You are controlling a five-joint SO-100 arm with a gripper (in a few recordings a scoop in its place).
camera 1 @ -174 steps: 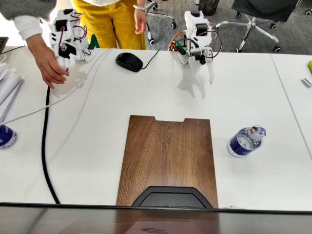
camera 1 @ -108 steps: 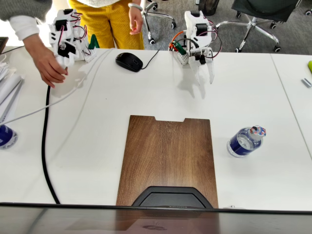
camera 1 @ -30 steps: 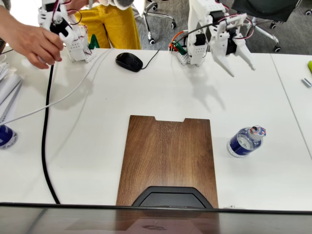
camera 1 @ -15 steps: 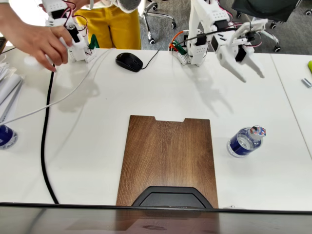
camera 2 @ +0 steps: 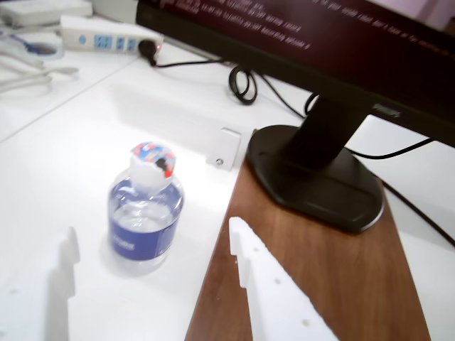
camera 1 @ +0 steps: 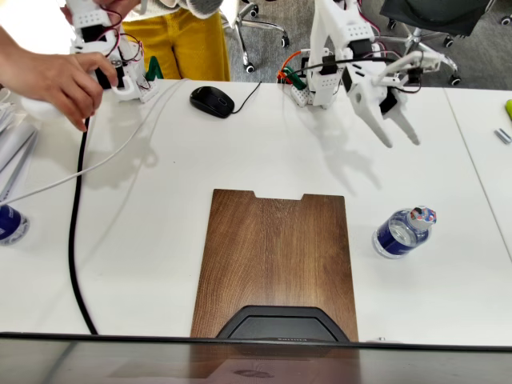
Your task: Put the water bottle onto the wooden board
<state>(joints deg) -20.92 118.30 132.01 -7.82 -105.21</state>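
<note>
Bottle (camera 1: 403, 230) of water stands upright on the white bench (camera 1: 144, 224), well below and ahead of the jaws (camera 1: 394, 132) in the fixed view, just beside the board (camera 1: 276, 260) but apart from its edge. The jaws hang in the air spread wide, holding nothing. In the wrist view the bottle (camera 2: 146, 209) sits between the two fingers, seemingly nearer the left one, with the board (camera 2: 334, 277) under the right.
</note>
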